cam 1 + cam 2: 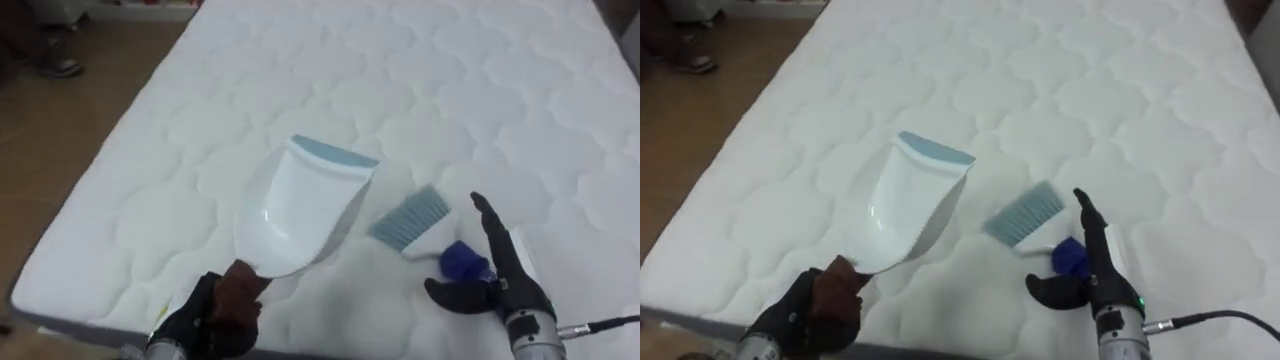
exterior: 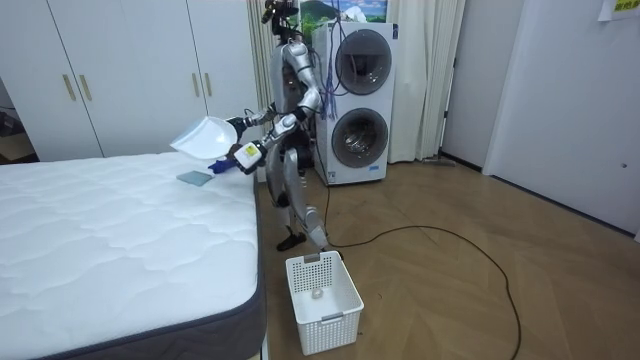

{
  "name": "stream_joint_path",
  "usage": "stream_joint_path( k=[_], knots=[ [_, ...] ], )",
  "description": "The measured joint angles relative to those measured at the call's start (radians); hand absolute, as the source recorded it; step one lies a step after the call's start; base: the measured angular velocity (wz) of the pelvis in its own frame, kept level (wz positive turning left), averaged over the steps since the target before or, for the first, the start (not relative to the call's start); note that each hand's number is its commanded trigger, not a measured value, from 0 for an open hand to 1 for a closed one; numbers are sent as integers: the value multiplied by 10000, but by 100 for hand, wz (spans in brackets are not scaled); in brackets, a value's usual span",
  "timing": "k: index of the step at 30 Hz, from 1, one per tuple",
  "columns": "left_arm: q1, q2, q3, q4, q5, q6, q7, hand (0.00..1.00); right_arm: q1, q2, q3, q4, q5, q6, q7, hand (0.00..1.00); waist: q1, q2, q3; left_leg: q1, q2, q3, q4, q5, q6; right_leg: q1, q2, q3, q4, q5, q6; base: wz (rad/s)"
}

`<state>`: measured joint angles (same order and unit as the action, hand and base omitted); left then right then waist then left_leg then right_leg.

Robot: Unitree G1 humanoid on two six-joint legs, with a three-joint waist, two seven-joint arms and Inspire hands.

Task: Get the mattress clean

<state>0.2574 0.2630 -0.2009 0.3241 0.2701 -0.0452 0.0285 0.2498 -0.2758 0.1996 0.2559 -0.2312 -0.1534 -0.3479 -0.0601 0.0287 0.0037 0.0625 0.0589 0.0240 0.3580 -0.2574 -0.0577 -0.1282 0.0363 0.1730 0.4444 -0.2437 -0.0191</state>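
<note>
Lower left, my left hand [image 1: 205, 322] has its fingers wrapped round the dustpan [image 1: 300, 205] handle, with the pan raised over the bed [image 1: 480, 90] and its blue lip pointing up-frame. Just right of it, the brush [image 1: 410, 220] slants bristles-first toward the pan's side. Lower right, my right hand [image 1: 505, 285] is open beside the brush handle.

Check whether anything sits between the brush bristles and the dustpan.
Nothing visible: only bare white quilted mattress separates the blue-bristled brush by the right hand from the white plastic dustpan in the left hand.
</note>
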Motion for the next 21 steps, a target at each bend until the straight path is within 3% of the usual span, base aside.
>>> stream_joint_path(
  k=[1,2,3,4,6,9,15,16,21],
  knots=[
    [-32,-21,0,0,-45,-2,2,100,-21,22,-8,65,3,0,9,0,-36,10,14,3,0,11,-1,-22,-2,-5,1,3,-1,-1,3,-5],
    [-102,-72,2,0,-40,-6,3,84,-35,41,-34,125,49,2,28,0,-84,30,31,25,-10,88,-11,-69,15,-45,8,55,40,-16,35,-17],
    [-116,-92,3,0,-40,-16,5,60,-35,61,-49,127,158,2,37,0,-123,43,48,108,-26,165,-83,-77,15,-102,25,148,69,-17,58,-22],
    [-108,-87,8,0,-41,-17,5,0,-31,81,-49,131,249,2,38,0,-110,45,62,167,-28,216,-155,-77,15,-104,30,158,67,-11,68,-32],
    [-31,-76,41,1,-142,-16,40,0,-64,188,-35,351,329,15,84,0,-67,-20,104,374,-26,517,-268,-92,40,-90,32,143,88,-8,75,-36],
    [11,-88,68,1,-670,-16,38,0,-160,250,-42,737,344,52,365,0,126,-146,147,540,-19,599,-345,-186,126,-197,18,-148,99,-7,74,-41],
    [77,-222,731,452,-1455,-82,-4,0,-145,246,-254,2308,331,186,828,0,385,-337,36,1044,15,1163,-1028,-192,125,-218,95,-174,25,100,140,-25],
    [126,-210,873,735,-1601,-79,16,0,-136,239,-274,2746,367,320,902,0,435,-369,-12,1118,20,1162,-1105,-192,125,-190,68,-385,-19,144,138,-27],
    [104,-350,1102,2783,-1822,-46,190,0,-182,298,-263,4303,926,606,1403,0,386,-391,-40,1250,242,1176,-1523,-189,123,82,18,-1396,-740,595,97,-3]
  ],
)
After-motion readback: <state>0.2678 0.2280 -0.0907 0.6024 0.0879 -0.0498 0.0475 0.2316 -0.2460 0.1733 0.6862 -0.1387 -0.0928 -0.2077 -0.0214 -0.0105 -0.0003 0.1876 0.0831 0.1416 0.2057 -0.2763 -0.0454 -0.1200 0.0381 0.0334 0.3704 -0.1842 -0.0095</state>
